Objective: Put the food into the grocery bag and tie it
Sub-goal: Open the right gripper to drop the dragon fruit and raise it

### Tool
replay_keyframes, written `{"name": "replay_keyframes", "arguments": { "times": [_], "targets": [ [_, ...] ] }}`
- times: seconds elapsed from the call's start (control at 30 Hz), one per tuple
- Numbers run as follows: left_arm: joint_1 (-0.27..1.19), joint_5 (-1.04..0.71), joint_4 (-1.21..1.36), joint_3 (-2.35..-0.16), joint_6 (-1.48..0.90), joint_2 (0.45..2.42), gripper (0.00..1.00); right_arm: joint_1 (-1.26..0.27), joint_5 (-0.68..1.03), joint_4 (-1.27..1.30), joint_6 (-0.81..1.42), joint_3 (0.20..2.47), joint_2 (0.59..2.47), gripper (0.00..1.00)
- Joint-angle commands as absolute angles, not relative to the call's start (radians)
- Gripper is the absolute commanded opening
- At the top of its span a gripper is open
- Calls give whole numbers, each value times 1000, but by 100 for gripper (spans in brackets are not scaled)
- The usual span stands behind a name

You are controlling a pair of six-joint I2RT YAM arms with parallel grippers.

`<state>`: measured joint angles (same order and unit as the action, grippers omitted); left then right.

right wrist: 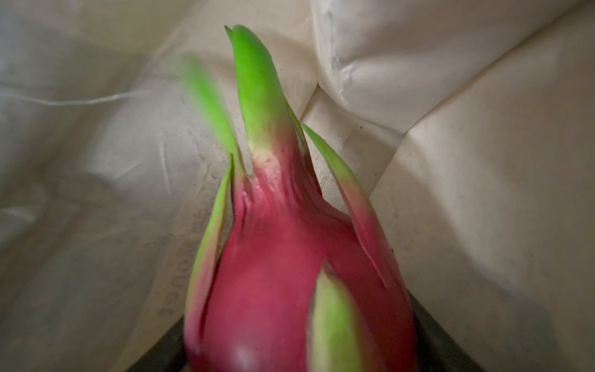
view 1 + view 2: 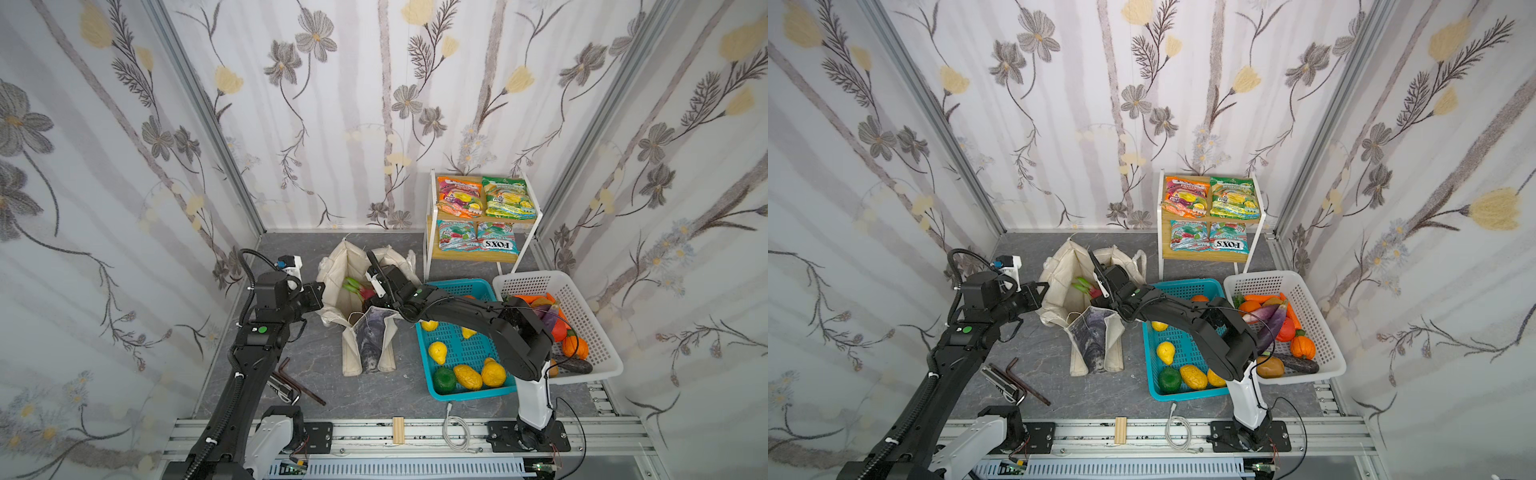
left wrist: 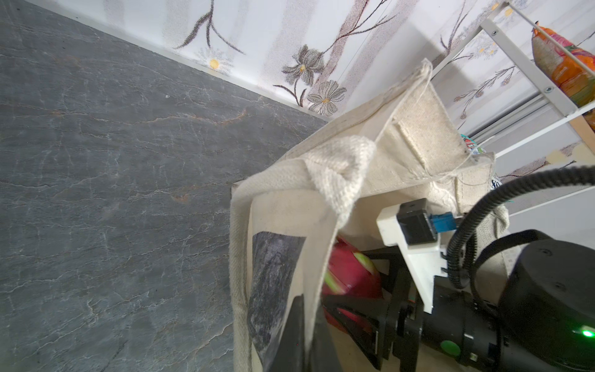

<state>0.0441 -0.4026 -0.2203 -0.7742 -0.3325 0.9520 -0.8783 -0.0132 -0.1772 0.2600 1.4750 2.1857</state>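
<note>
The cream grocery bag point(image 2: 332, 266) point(image 2: 1059, 262) stands open on the grey floor, its grey print facing the front. My left gripper point(image 2: 321, 296) point(image 3: 309, 325) is shut on the bag's left rim, pinching the canvas point(image 3: 402, 135). Reaching across into the bag's mouth, my right gripper point(image 2: 370, 297) point(image 1: 296, 354) is shut on a pink-red dragon fruit point(image 2: 353, 286) point(image 3: 351, 277) point(image 1: 283, 257) whose green tips point toward the bag's inner wall. Small yellow fruits point(image 2: 437, 352) lie in the teal basket point(image 2: 457, 286). A purple eggplant point(image 2: 1273, 320) rests in the white basket point(image 2: 582, 299). Orange point(image 2: 461, 197) and green point(image 2: 509, 197) snack packets sit on the shelf.
The white wire shelf point(image 2: 428, 232) stands at the back right, close behind both baskets. Hex keys point(image 2: 303, 382) lie on the floor front left. A small wooden block point(image 2: 398, 430) and a white cable point(image 2: 455, 432) rest on the front rail. Wallpapered walls close in three sides.
</note>
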Motion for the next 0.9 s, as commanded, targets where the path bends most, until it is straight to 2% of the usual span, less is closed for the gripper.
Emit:
{"name": "replay_keyframes", "arguments": {
  "times": [0.0, 0.07, 0.43, 0.63, 0.87],
  "targets": [
    [44, -411, -217, -780, -323, 960, 0, -888, -78, -211, 287, 1494, 2197, 86],
    [44, -414, -218, -776, -324, 967, 0, -893, -90, -213, 294, 1496, 2182, 99],
    [44, -383, -219, -778, -314, 962, 0, -916, -128, -425, 322, 1704, 2028, 100],
    [44, -381, -221, -773, -321, 961, 0, -919, -116, -460, 332, 1748, 1921, 100],
    [44, -380, -227, -780, -319, 954, 0, -919, -215, -517, 327, 1725, 1786, 100]
  ]
}}
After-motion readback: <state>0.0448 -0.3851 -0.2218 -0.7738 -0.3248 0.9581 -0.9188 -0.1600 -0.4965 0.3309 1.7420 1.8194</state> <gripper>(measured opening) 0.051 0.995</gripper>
